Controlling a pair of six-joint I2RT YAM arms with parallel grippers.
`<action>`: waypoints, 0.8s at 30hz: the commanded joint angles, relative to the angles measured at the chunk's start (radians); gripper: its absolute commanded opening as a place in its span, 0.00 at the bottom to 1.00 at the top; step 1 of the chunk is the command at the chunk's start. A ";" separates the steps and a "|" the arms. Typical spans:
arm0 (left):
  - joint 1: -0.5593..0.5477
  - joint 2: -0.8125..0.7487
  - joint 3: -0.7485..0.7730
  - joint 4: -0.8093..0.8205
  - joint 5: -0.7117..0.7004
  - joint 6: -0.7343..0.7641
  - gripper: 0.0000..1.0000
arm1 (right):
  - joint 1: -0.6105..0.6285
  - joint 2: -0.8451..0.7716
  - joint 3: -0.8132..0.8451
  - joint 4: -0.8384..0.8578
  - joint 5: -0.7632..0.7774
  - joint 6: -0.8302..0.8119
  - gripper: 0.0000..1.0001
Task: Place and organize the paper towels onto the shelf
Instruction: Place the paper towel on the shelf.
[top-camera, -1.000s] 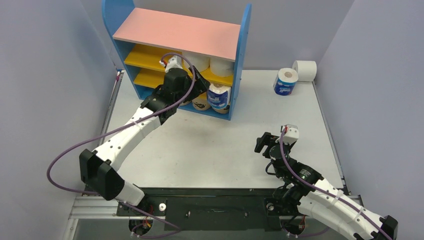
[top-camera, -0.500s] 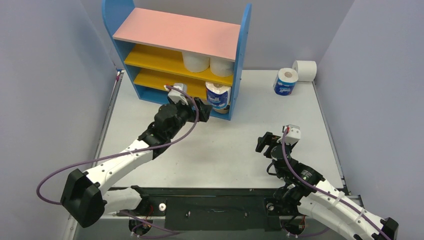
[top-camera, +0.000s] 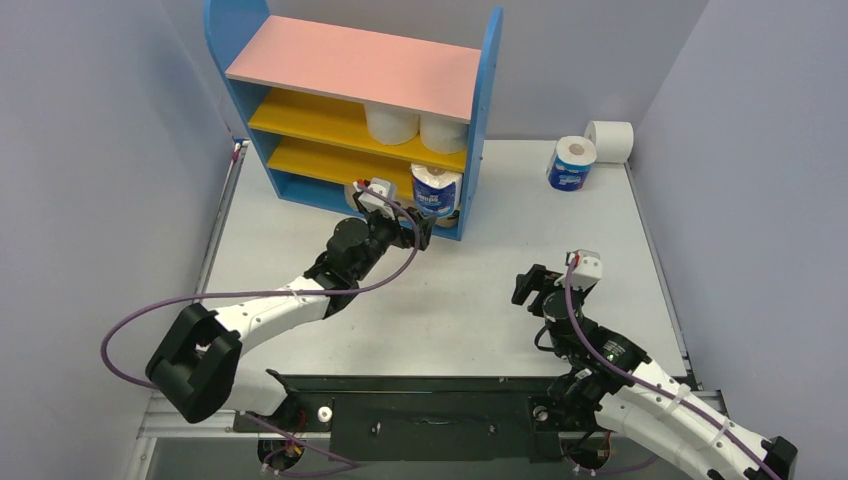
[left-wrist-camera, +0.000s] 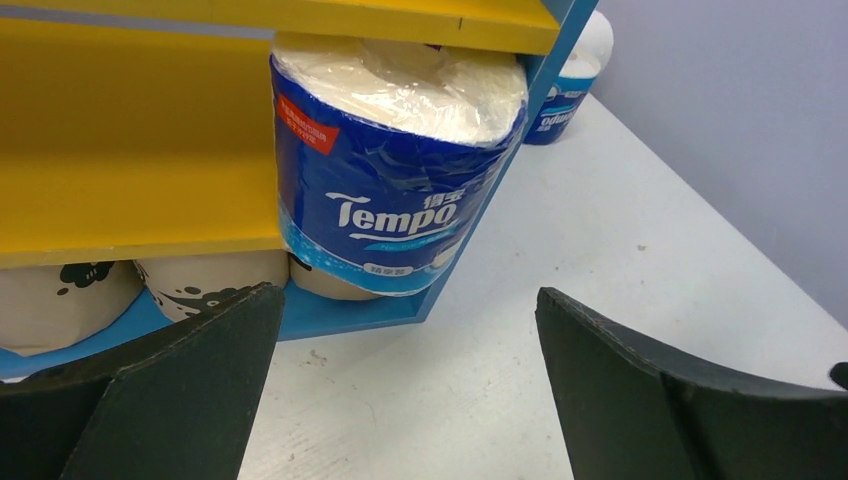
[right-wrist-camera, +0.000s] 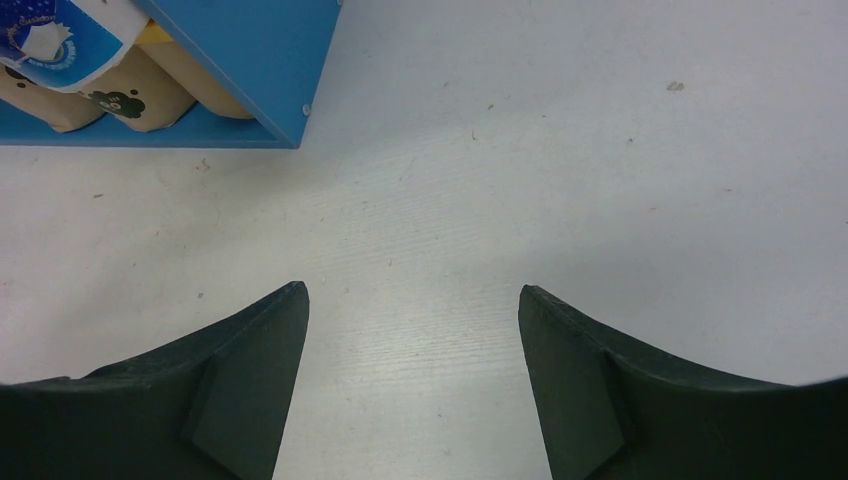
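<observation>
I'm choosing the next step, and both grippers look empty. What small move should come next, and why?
Probably send the left gripper, open and empty, a little further toward the blue-wrapped roll at the right end of the shelf. It juts out of the shelf and is nearer that arm. The left gripper hangs open at the shelf front.

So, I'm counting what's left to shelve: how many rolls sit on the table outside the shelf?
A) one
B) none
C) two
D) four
C: only a blue-wrapped roll and a plain white roll sit on the table, to the right of the shelf.
</observation>
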 joint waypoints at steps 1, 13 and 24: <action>0.007 0.053 0.014 0.138 0.007 0.059 0.99 | -0.004 -0.014 0.000 0.021 0.012 -0.008 0.72; 0.061 0.208 0.089 0.233 0.091 0.028 0.98 | -0.005 -0.003 0.002 0.015 0.023 -0.006 0.72; 0.061 0.315 0.166 0.248 0.091 0.026 0.89 | -0.005 -0.007 -0.001 0.014 0.031 -0.006 0.72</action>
